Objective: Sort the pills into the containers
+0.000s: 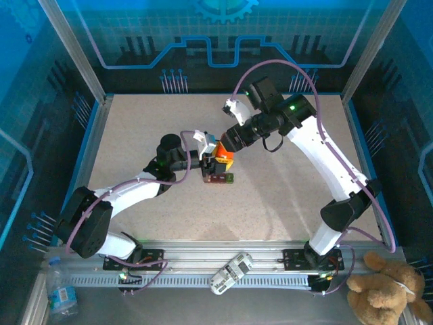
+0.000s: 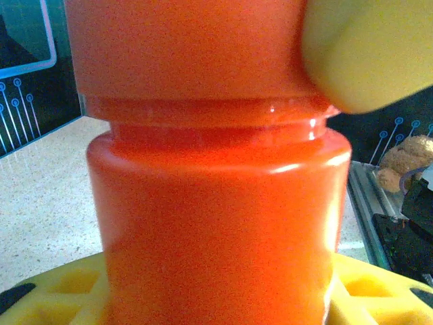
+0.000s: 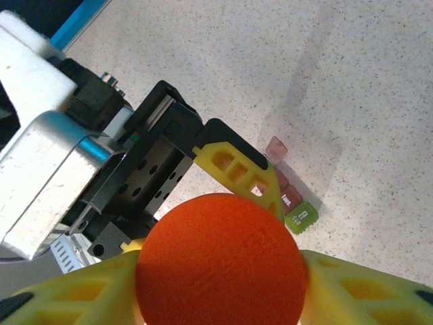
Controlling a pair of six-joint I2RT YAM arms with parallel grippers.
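An orange pill bottle (image 1: 224, 153) hangs upright above the table's middle. My left gripper (image 1: 214, 163) is shut on its body (image 2: 216, 223), with yellow fingers (image 2: 61, 294) on either side low down. From above, my right gripper (image 1: 229, 145) is shut on the bottle's cap (image 3: 220, 261), one yellow finger (image 3: 74, 291) pressed to each side. One of those fingers (image 2: 365, 54) touches the cap (image 2: 189, 47) in the left wrist view. The containers (image 3: 292, 201), a dark red strip with a green end, lie flat on the table (image 1: 220, 178) just below the bottle. The pills are out of view.
A grey handset (image 1: 230, 272) lies on the front rail. A brown plush toy (image 1: 389, 288) sits at the near right corner and a water bottle (image 1: 61, 294) at the near left. Metal frame posts stand at the table's corners.
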